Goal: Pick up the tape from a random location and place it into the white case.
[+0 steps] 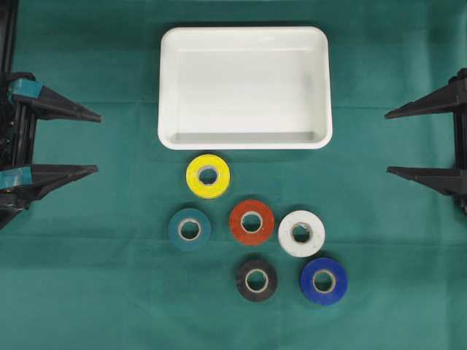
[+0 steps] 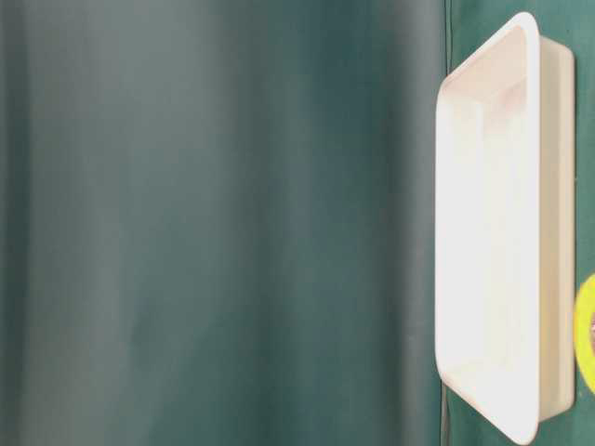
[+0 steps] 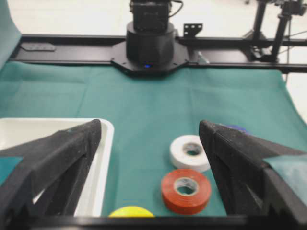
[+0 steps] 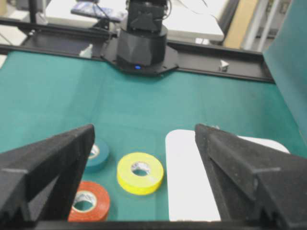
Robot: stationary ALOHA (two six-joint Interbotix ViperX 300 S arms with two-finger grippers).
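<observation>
On green cloth [image 1: 87, 292]: white case [image 1: 245, 138] shallow, round-cornered | left hand [image 1: 99, 144] released | right hand [image 1: 386, 143] released

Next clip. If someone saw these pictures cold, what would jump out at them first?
Probably the white case, lying with nothing in it at the top middle of the green cloth. Just below it sits a cluster of six tape rolls, the yellow roll nearest the case and the blue roll farthest. The left gripper and right gripper wait open at the sides.
</observation>
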